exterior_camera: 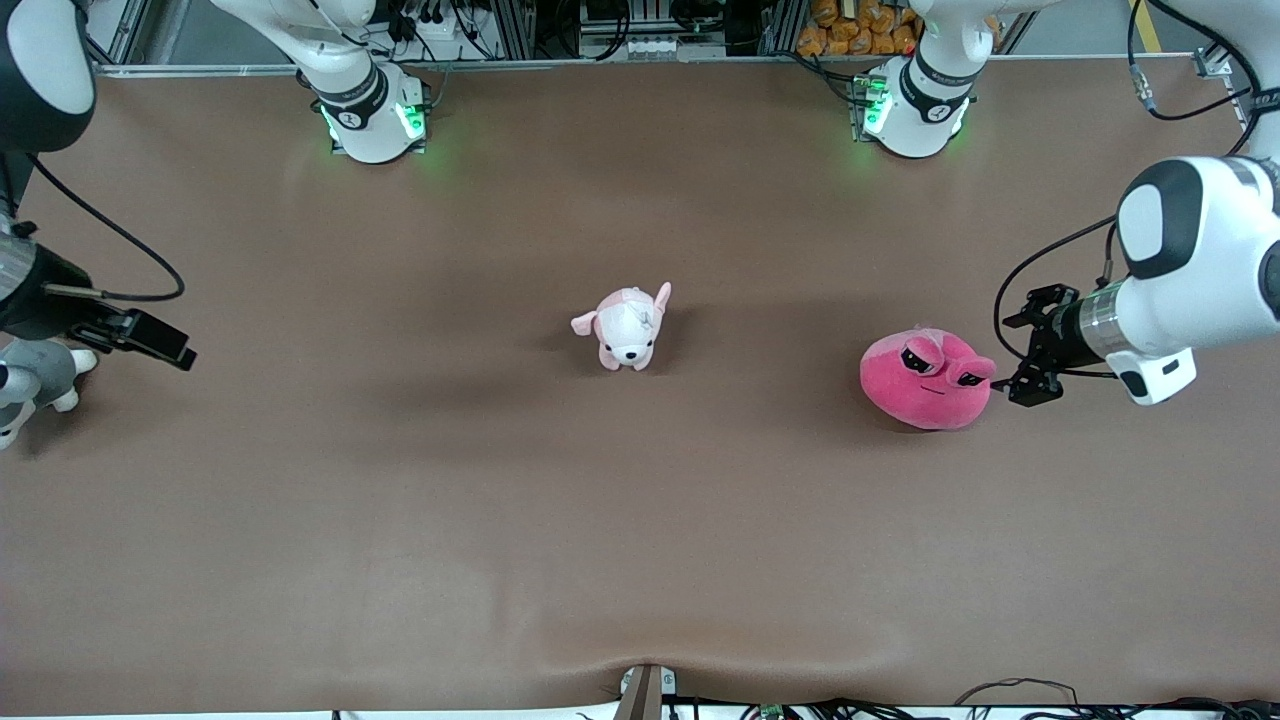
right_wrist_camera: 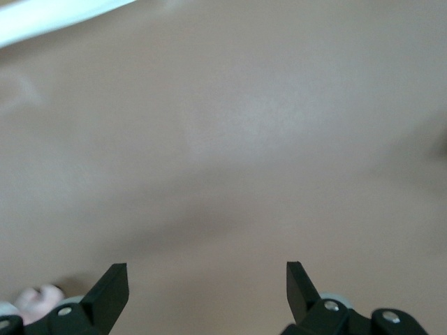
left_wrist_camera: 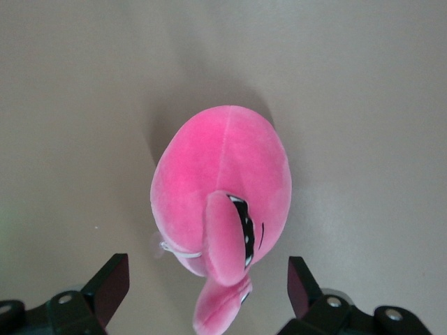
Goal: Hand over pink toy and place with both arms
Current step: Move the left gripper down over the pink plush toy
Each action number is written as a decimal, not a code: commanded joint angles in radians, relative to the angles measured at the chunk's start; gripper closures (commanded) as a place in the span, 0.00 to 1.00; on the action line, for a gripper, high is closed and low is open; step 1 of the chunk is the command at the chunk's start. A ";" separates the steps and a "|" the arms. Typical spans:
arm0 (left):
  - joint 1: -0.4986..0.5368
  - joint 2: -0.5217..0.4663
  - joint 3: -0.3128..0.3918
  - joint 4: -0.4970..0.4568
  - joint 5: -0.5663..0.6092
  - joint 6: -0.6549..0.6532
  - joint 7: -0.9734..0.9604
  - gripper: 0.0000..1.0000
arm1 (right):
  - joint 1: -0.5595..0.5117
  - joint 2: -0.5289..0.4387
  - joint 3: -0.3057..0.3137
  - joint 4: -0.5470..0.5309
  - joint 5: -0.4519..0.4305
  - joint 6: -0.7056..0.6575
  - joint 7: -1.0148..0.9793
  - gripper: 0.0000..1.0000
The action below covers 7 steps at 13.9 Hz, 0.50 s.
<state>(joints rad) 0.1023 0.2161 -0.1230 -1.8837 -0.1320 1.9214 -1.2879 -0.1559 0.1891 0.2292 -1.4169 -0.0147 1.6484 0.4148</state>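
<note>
The pink toy [exterior_camera: 928, 380] lay on the brown table [exterior_camera: 640, 560] toward the left arm's end, and the left gripper [exterior_camera: 1003, 362] hovered beside it with fingers spread wide, grasping nothing. A sound grasp likely meant straddling the toy's plump body rather than its bulging eyes. The right gripper [exterior_camera: 178, 346] was moving, also wide and empty, near the grey-and-white plush [exterior_camera: 35, 380]. The puppy plush [exterior_camera: 627, 327] sat mid-table, with bare cloth all around it for a handover.
</note>
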 commanded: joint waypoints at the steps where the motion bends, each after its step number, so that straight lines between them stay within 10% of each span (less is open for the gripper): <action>1: 0.004 0.022 -0.004 0.005 -0.023 0.022 -0.074 0.00 | 0.036 0.000 0.006 0.021 0.031 -0.018 0.238 0.00; 7: -0.001 0.060 -0.004 -0.008 -0.037 0.039 -0.133 0.00 | 0.038 0.000 0.004 0.021 0.127 -0.044 0.501 0.00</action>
<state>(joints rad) 0.0980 0.2713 -0.1261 -1.8846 -0.1428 1.9478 -1.4066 -0.1115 0.1891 0.2325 -1.4098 0.0918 1.6262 0.8844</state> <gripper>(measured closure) 0.000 0.000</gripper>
